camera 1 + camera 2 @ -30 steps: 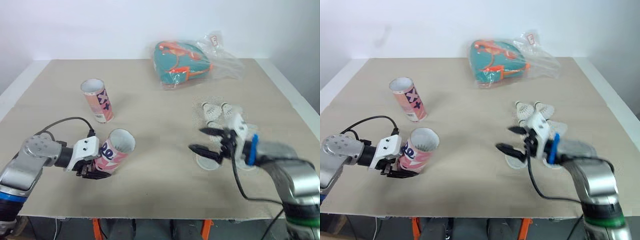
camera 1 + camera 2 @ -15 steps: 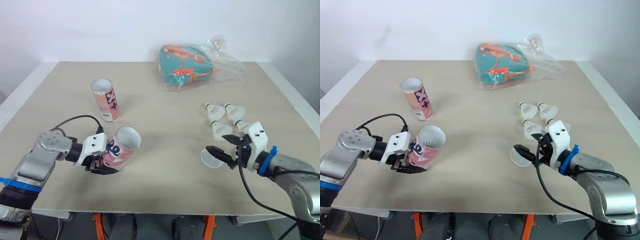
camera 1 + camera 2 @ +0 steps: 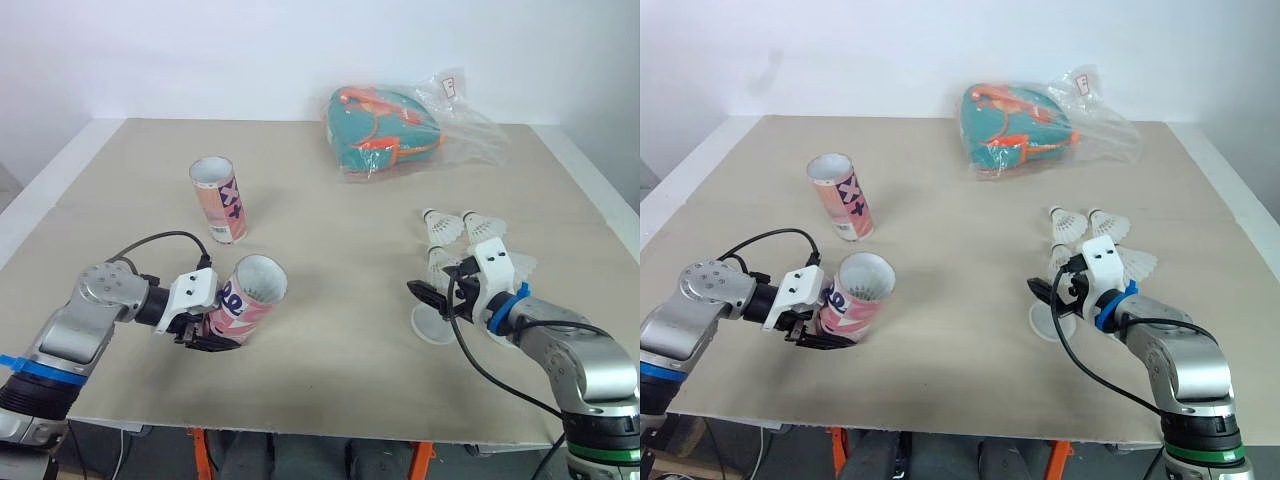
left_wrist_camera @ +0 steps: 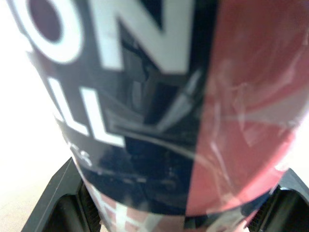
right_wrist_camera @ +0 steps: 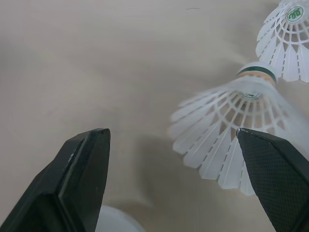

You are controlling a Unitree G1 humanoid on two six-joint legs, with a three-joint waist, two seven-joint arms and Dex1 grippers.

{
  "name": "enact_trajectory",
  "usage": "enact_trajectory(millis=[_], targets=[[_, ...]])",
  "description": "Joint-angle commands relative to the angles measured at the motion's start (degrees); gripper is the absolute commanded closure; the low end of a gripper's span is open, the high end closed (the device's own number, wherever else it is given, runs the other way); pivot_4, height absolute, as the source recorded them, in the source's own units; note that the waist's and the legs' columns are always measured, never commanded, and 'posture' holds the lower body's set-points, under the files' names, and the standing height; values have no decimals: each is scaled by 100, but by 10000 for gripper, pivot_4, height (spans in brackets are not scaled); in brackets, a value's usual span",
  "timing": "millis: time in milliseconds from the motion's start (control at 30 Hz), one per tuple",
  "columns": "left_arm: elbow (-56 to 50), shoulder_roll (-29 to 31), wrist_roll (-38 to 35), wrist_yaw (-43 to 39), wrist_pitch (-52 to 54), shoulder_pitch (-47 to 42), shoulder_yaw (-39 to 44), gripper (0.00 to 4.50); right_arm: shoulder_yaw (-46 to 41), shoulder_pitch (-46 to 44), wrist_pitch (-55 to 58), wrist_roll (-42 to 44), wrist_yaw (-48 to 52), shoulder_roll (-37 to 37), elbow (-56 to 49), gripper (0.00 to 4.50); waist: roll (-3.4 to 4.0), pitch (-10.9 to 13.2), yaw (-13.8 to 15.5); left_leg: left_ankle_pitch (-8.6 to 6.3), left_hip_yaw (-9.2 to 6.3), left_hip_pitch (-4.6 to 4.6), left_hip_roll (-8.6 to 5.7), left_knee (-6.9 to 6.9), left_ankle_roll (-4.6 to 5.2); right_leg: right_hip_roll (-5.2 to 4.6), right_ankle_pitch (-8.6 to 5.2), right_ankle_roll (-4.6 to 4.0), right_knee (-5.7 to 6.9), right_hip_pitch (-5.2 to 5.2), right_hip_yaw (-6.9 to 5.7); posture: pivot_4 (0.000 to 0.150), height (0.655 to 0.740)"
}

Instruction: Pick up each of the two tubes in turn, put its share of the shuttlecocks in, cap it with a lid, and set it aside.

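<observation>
Left gripper [image 3: 210, 335] clenched on tilted pink tube [image 3: 247, 298]
Right gripper [image 3: 430, 290] hangs empty, fingers spread, just beside the shuttlecocks [image 3: 465, 226]; a white lid [image 3: 432, 326] lies beside them.

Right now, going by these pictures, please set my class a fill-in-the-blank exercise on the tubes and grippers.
1. The left gripper is ___ on a tilted tube.
2. The other tube stands ___.
3. The right gripper is ___.
4. A white lid lies flat beside the ___ gripper.
Missing words: shut; upright; open; right.
</observation>
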Motion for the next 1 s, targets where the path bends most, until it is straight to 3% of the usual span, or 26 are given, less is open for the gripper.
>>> enact_trajectory(millis=[33,667,700,767,900,1000], targets=[[129,-54,184,115,114,160,-370,13348,62,-219,-215,-158,-100,43,143,331,0,0,0,0,0,0,0,1,0,0,0,0,0,0,0,1500,7400],[-3,-11,137,158,197,240,-363,13348,-43,-693,-351,-690,-548,106,1108,331,0,0,0,2,0,1,0,0,3,1,1,0,0,3,-2,1500,7400],[-6,-8,137,157,199,242,-364,13348,-47,-719,-381,-714,-580,122,1143,5516,0,0,0,2,-1,1,0,-1,3,1,1,0,0,3,-2,1500,7400],[-13,-4,135,157,206,243,-366,13348,-65,-764,-407,-726,-617,149,1194,8602,0,0,0,2,-2,1,0,-1,3,1,2,-1,0,4,-2,1500,7400],[-26,-4,134,169,205,255,-372,13348,-50,-834,-417,-718,-625,170,1237,23653,0,0,0,2,-1,1,0,0,3,1,2,1,0,5,-2,1500,7400],[-32,-4,135,179,198,262,-372,13348,20,-806,-426,-729,-591,145,1207,39442,0,0,0,2,-2,1,0,0,4,1,2,1,0,5,-2,1500,7400]])
